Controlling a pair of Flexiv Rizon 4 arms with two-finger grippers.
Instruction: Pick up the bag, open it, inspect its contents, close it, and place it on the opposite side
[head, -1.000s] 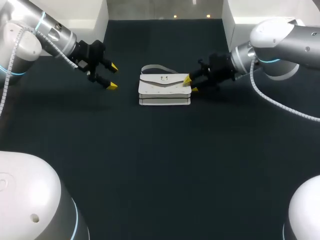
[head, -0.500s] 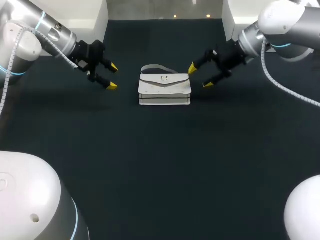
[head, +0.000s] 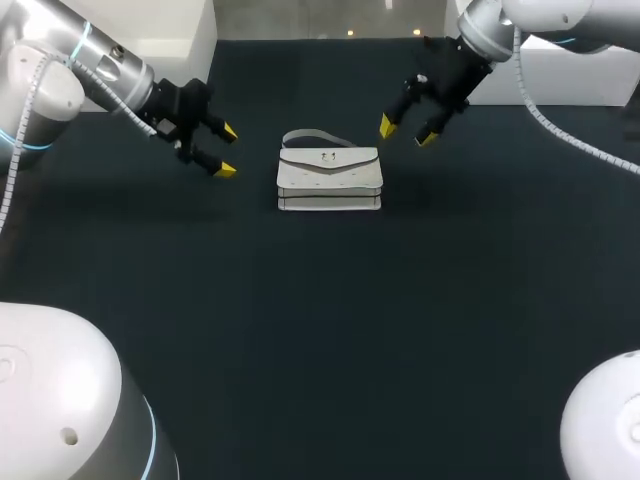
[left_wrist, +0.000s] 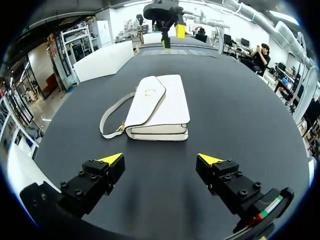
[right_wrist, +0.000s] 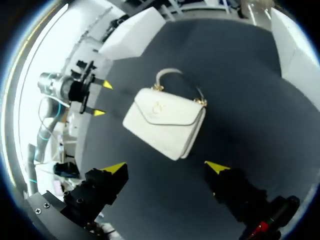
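Bag (head: 329, 180): flat on the table (head: 320, 330), flap shut, not held.
Left gripper (head: 227, 151): fingers spread, empty, beside it.
Right gripper (head: 406, 133): spread, empty, near its other side.
Progress: already under way; the right gripper has held the bag, let go and risen.

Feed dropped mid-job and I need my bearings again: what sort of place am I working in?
Probably a robot test bench, not a home or shop: a dark table holding a white handbag, with the left gripper and right gripper open on either side of it.
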